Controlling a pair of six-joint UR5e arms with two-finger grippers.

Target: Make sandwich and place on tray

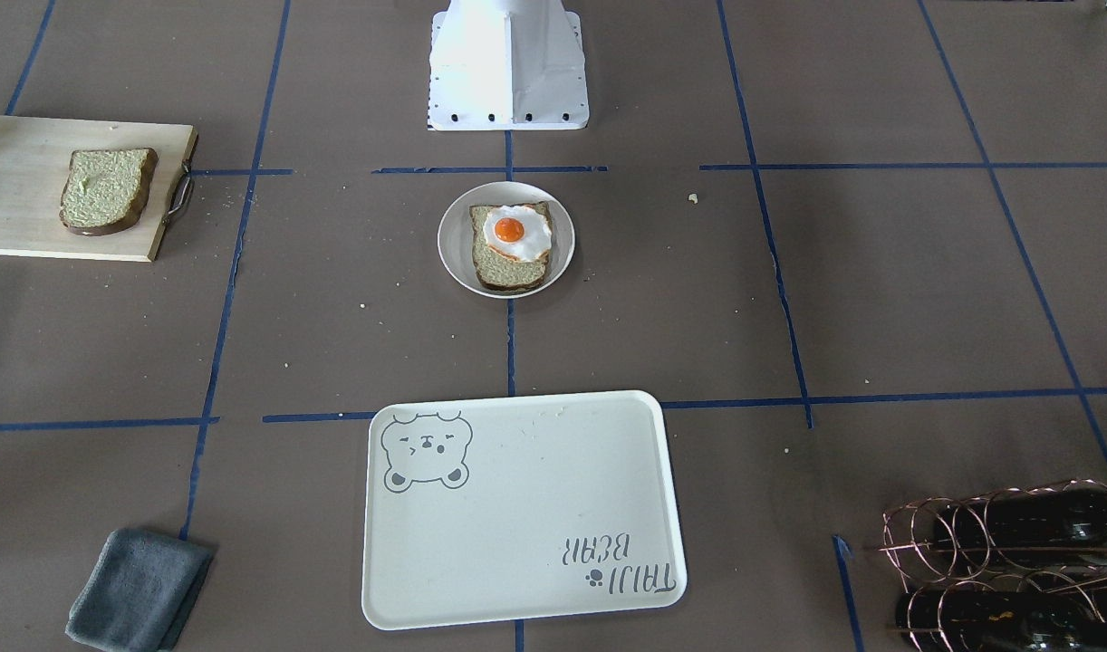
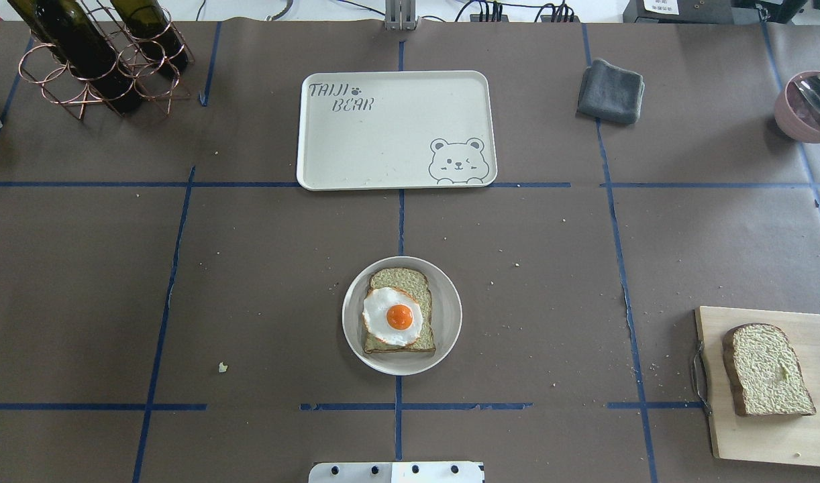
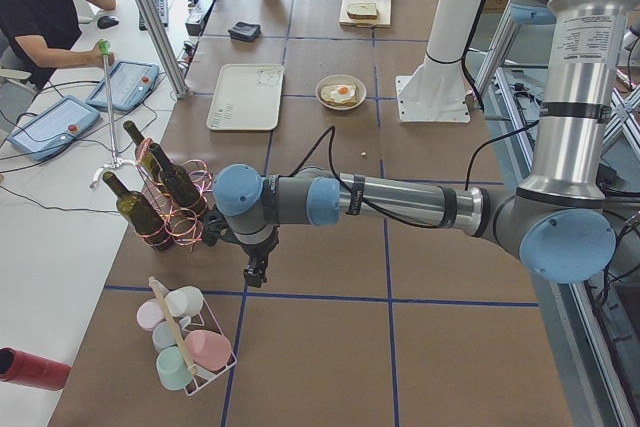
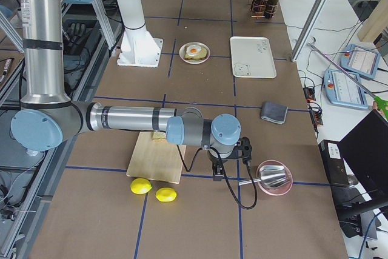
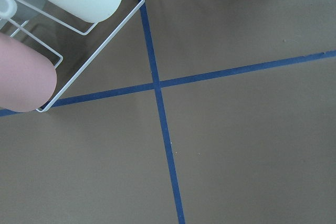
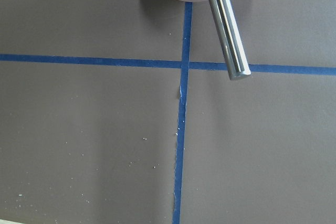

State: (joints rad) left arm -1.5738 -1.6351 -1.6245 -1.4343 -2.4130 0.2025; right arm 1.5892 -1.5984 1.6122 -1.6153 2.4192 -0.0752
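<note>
One bread slice (image 2: 400, 278) lies on a round white plate (image 2: 450, 315) at the table's middle, with the fried egg (image 2: 391, 315) on top of it. The second bread slice (image 2: 765, 369) lies alone on the wooden cutting board (image 2: 786, 429) at the right. The cream tray (image 2: 383, 134) with the bear drawing lies beyond the plate and holds nothing. My left gripper (image 3: 257, 272) hangs over the table's far left end, my right gripper (image 4: 217, 173) over the far right end beside a pink bowl. Both show only in the side views; the right one is open, but I cannot tell whether the left one is open.
A copper rack of wine bottles (image 2: 94, 60) stands back left. A grey cloth (image 2: 610, 90) and a pink bowl with a metal scoop (image 2: 809, 107) sit back right. Two lemons (image 4: 151, 190) lie past the board. A wire rack of cups (image 3: 185, 342) sits near my left gripper.
</note>
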